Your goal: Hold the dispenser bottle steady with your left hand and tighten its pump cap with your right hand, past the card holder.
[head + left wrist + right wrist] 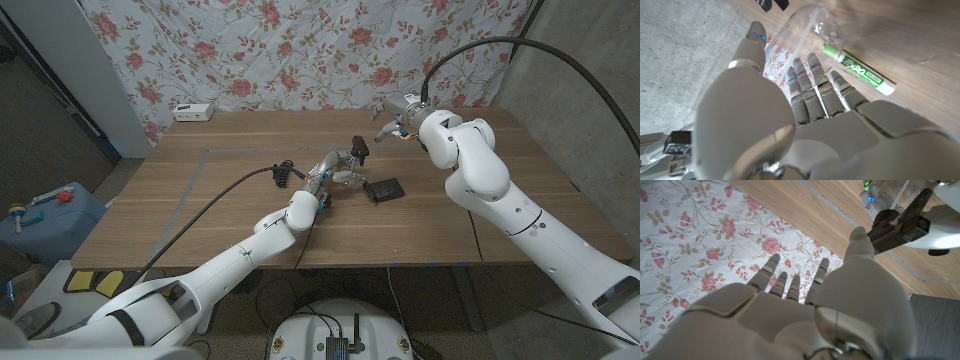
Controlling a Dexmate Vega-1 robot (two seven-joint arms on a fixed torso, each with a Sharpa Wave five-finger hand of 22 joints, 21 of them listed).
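Marker (858,73) reading "EXPO", beside bottle (805,35)

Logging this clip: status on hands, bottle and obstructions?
Left hand grips clear dispenser bottle. Right hand open, off the black pump cap. Green marker beside bottle; black card holder close by, not blocking.

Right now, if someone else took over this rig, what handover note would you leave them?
Left hand: wrapped around the clear dispenser bottle, holding it at mid-table.
Right hand: fingers spread, holding nothing, raised behind the bottle and not on the black pump cap.
The black card holder lies on the table just to the right of the bottle. A green marker lies beside the bottle.
Done: bottle steadied.
Left: bring the right hand to the pump cap, grip it and tighten it.
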